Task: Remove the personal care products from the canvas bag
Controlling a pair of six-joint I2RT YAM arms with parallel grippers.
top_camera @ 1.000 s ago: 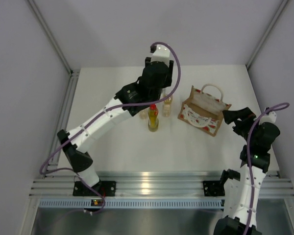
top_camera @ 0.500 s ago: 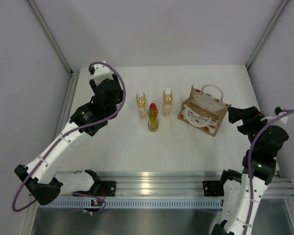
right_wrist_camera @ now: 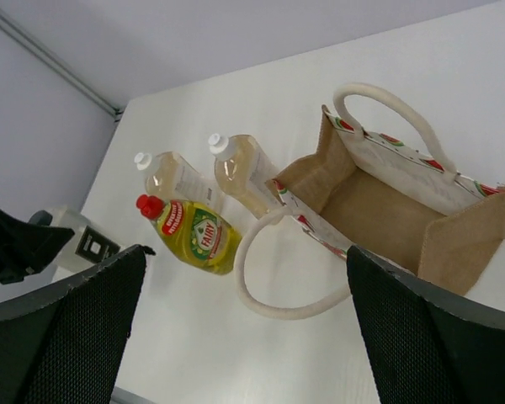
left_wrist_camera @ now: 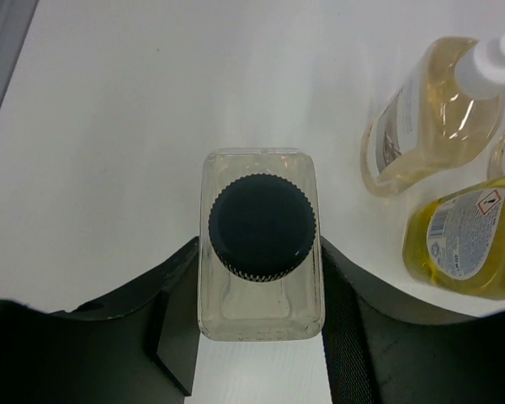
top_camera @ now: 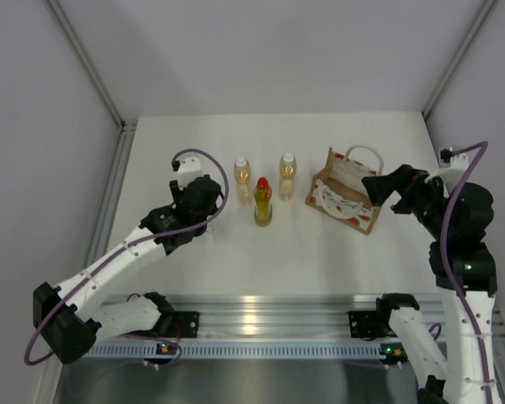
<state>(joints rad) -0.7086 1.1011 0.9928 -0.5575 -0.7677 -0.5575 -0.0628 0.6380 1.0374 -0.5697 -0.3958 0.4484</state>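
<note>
Left wrist view: left pincer (left_wrist_camera: 259,278) grasps the clear bottle (left_wrist_camera: 261,223) over the tabletop (left_wrist_camera: 151,84) beside three bottles (top_camera: 263,208) already out, right pincer (top_camera: 374,187) released by the seemingly empty bag (right_wrist_camera: 379,210); last step likely needs a level set-down, then release.

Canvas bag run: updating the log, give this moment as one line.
left end effector: shut on clear bottle | right end effector: open, empty | canvas bag: looks empty | outside: amber bottles, red-capped bottle
</note>
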